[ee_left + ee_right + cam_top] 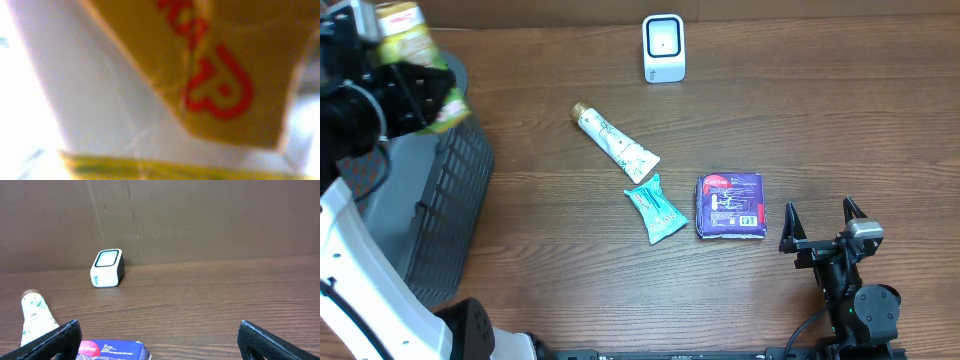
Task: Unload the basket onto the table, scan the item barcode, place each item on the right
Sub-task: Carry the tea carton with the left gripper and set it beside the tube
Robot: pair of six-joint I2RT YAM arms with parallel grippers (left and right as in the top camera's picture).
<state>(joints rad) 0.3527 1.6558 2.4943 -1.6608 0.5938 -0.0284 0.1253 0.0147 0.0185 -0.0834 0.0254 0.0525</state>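
Observation:
My left gripper (415, 70) is at the far left, raised over the basket, shut on a yellow-green snack packet (402, 28). In the left wrist view that packet (225, 75) fills the blurred frame with yellow foil and red letters, and hides the fingers. The white barcode scanner (663, 48) stands at the back centre, well to the right of the packet, and shows again in the right wrist view (107, 268). My right gripper (819, 208) rests near the front right, open and holding nothing (160, 327).
A dark grey basket (440, 200) takes up the left side. On the table lie a white tube (615, 143), a teal packet (655, 208) and a purple packet (730, 205), which sits just left of the right gripper. A cardboard wall (200, 220) closes the back.

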